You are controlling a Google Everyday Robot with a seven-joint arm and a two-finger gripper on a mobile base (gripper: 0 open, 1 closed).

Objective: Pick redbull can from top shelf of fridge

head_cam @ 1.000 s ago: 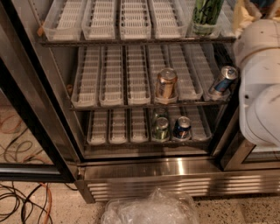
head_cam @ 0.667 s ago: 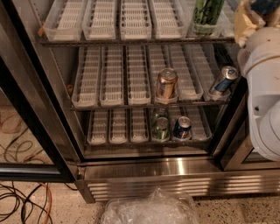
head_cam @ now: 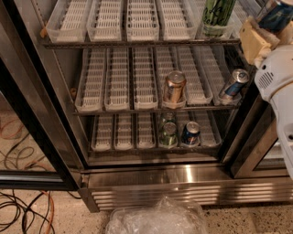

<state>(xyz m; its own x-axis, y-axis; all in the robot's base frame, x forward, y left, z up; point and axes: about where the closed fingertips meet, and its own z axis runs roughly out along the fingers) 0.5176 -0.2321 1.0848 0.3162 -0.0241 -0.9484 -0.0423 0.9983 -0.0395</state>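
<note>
The fridge (head_cam: 151, 183) stands open, steel with a louvred base. Its top shelf (head_cam: 137, 43) is a dark wire rack lined with white slotted trays. My gripper (head_cam: 268, 23) is at the top right corner, level with the right end of that shelf. A tan finger pad (head_cam: 254, 40) shows. The blue redbull can (head_cam: 279, 13) with a red mark sits against it, and the gripper appears shut on it. The can is partly cut off by the view's edge. A tall green can (head_cam: 217, 16) stands on the top shelf to the left of the gripper.
A slim blue-and-silver can (head_cam: 233, 82) leans at the right end of the middle rack, near a copper can (head_cam: 174, 87). A green can (head_cam: 168, 134) and a short dark blue can (head_cam: 190, 132) stand on the lower rack. The black door frame (head_cam: 36, 123) is left, cables (head_cam: 23, 210) and a plastic bag (head_cam: 158, 219) are on the floor.
My arm has shifted right and down, so its white housing covers less of the fridge. The gripper stays at the top right corner with the blue can. The cans on the racks have not moved.
</note>
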